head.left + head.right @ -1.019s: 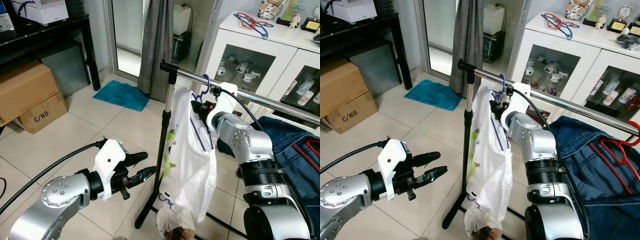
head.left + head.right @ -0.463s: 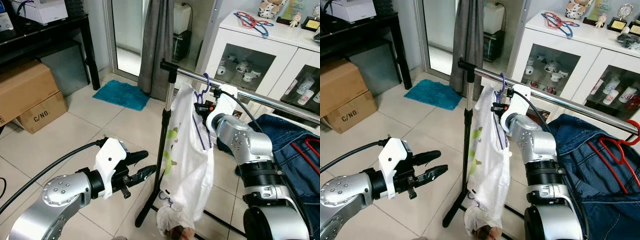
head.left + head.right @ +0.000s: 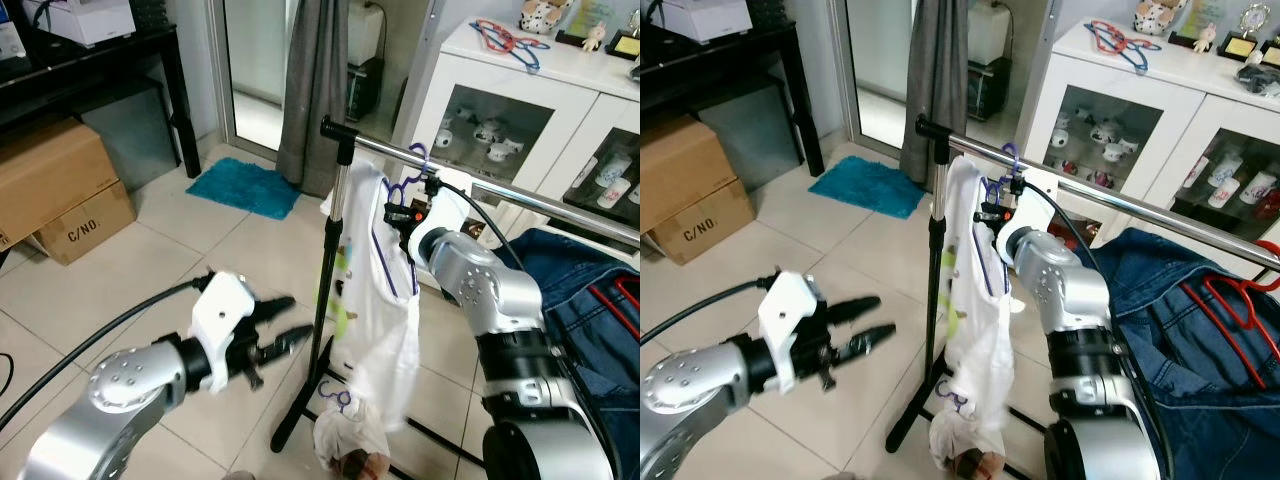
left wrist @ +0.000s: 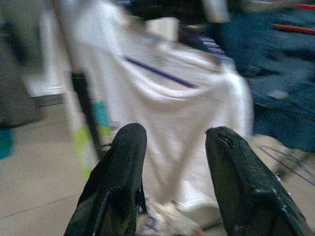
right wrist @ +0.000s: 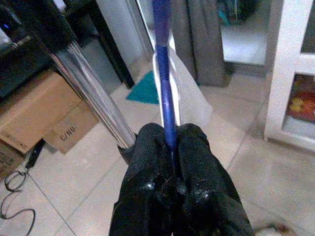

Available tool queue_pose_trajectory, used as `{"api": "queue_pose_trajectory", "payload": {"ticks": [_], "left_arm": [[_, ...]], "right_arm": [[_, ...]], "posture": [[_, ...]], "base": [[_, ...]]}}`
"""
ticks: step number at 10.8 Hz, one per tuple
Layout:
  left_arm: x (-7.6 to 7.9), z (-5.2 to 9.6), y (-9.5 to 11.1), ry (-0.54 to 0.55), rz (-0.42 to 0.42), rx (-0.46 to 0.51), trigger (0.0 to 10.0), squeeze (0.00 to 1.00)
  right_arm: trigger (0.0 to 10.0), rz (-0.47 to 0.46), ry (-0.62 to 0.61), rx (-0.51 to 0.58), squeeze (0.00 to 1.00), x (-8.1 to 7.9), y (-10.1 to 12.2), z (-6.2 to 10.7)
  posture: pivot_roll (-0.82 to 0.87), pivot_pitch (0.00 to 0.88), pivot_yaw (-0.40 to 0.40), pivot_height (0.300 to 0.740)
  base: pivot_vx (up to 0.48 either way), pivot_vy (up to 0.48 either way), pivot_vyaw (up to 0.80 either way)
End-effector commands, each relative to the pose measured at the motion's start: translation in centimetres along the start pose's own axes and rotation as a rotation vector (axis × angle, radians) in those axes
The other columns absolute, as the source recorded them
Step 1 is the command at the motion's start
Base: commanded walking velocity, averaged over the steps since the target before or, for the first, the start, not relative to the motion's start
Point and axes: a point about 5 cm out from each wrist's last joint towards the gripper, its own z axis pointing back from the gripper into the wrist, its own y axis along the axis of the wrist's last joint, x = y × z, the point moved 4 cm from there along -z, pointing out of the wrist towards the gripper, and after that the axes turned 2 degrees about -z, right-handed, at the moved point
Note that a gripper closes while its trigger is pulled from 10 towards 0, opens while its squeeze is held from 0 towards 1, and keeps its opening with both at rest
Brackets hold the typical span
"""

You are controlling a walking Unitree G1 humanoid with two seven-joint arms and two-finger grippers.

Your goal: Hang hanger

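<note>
A purple hanger [image 3: 400,190] carries a white garment [image 3: 385,300] that hangs clear of the floor. My right gripper [image 3: 402,215] is shut on the hanger's neck, just below the chrome rail [image 3: 500,192] of the clothes rack. In the right wrist view its fingers [image 5: 194,147] pinch the purple hanger [image 5: 165,93], with the rack's pole close beside. The hook [image 3: 415,155] is level with the rail; I cannot tell if it rests on it. My left gripper [image 3: 295,318] is open, low and left of the rack's pole [image 3: 328,280], pointing at the garment [image 4: 167,98].
A denim jacket [image 3: 600,300] on a red hanger hangs further right on the rail. A white glass-front cabinet [image 3: 520,110] stands behind. A cardboard box [image 3: 60,190], a black table [image 3: 100,60], a blue mat [image 3: 245,190] and a grey curtain [image 3: 315,80] lie to the left and behind.
My right gripper has shifted the hanger slightly, keeping its hook at the rail, and the garment has swung. My left gripper has shifted a little and is blurred.
</note>
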Motion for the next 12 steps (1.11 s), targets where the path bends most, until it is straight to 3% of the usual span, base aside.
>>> {"api": "queue_pose_trajectory", "payload": {"ticks": [1, 5, 12], "left_arm": [[-1.0, -0.4, 0.2, 0.082, -0.009, 0.013, 10.0, 0.0], [-1.5, -1.2, 0.5, 0.154, 0.033, 0.049, 10.0, 0.0], [-1.6, -1.3, 0.2, 0.168, 0.045, 0.039, 10.0, 0.0]], "right_arm": [[0.0, 0.023, 0.023, 0.058, 0.0, 0.0, 1.5, 0.7], [0.0, 0.236, 0.055, 0.125, 0.0, -0.1, 2.8, 3.7], [0.0, 0.279, 0.092, 0.09, 0.0, -0.6, 1.3, 5.4]], "posture": [[0.12, 0.0, -0.062, 0.74], [0.1, 0.0, -0.064, 0.74], [0.1, 0.0, -0.064, 0.74]], "base": [[0.0, 0.0, 0.0], [0.0, 0.0, 0.0], [-0.293, 0.0, 0.0]]}}
